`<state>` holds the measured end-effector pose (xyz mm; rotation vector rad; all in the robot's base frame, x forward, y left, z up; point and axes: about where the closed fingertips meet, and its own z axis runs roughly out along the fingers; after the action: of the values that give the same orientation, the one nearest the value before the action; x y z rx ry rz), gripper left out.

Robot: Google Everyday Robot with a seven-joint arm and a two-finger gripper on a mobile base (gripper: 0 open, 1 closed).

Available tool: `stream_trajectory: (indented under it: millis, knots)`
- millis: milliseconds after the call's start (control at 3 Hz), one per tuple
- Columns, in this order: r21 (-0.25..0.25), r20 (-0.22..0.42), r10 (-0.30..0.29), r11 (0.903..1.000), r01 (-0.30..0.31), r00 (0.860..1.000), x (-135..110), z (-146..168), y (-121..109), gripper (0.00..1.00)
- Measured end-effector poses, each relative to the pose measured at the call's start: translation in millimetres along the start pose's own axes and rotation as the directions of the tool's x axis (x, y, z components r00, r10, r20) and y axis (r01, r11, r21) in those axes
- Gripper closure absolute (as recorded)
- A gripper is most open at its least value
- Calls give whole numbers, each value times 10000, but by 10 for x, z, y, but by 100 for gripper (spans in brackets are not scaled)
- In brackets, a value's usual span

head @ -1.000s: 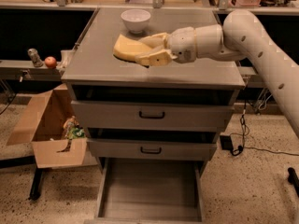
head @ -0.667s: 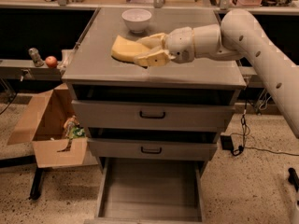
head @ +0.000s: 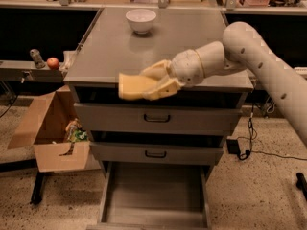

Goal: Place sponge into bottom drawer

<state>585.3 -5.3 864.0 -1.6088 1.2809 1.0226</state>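
Observation:
The pale yellow sponge (head: 133, 86) is held in the air in front of the cabinet's front edge, slightly higher than the cabinet top. My cream-yellow gripper (head: 154, 82) is shut on the sponge's right end; the arm reaches in from the upper right. The bottom drawer (head: 153, 195) is pulled open below, its flat grey floor bare, directly under and slightly right of the sponge.
A white bowl (head: 141, 20) stands at the back of the grey cabinet top (head: 192, 37). The two upper drawers (head: 156, 120) are partly open. An open cardboard box (head: 53, 138) sits on the floor to the left. A red apple (head: 53, 63) lies on the left shelf.
The gripper has carried the sponge off the cabinet top, toward the front and downward, so it now hangs past the front edge over the open bottom drawer.

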Motion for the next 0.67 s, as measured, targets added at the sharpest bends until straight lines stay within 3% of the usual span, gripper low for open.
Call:
stream_trajectory:
  millis: [333, 667]
  knots:
    - [-1013, -1093, -261, 9947, 150, 9937, 250, 29, 546, 100]
    - [-1317, -1806, 595, 9877, -841, 9818, 715, 77, 948, 100]
